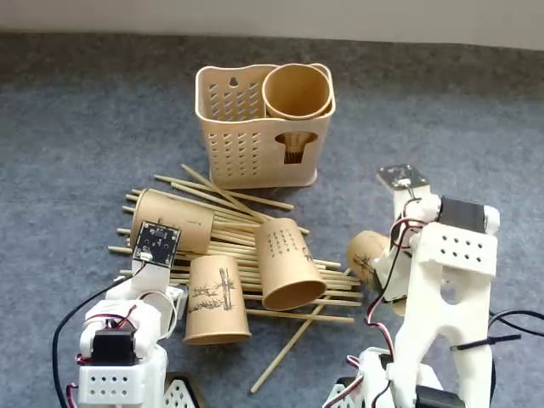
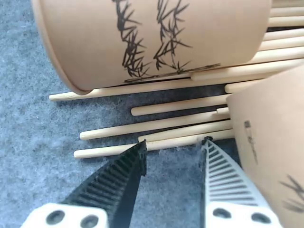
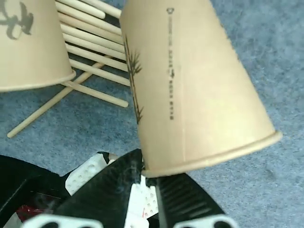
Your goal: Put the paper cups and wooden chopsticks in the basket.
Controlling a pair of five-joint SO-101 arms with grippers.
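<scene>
The left gripper [image 2: 174, 145] is hanging low over the grey carpet [image 1: 76, 153] with its jaws spread apart and nothing between them, its tips sitting just over the ends of the wooden chopsticks [image 2: 156, 124]. These are lying in a loose, criss-crossed heap in front of the basket [image 1: 246, 157]. Three paper cups are resting on that heap. A lying cup [image 1: 174, 219] is sitting on its side near the left arm's camera. Another cup [image 1: 217, 299] is lying on its side, and a tilted cup [image 1: 287, 265] is leaning with its mouth towards the arms. Two cups are flanking the left gripper in its wrist view, though which two cannot be told. The right gripper [image 3: 149, 173] is pinching the rim of a held cup [image 3: 190, 85], its jaws clenched on the paper edge. That cup is hanging tilted just above the carpet, beside the right-hand end of the heap and well apart from the basket. The basket is standing upright beyond the heap, and a nested cup [image 1: 297, 89] is sitting mouth up in its right compartment. Every cup is carrying a dark brush drawing of bamboo. On the held cup a thin line of small print is running from base to rim beside the bamboo stem. Similar small marks are showing on the tilted cup. All of this lettering is too small to make out.
</scene>
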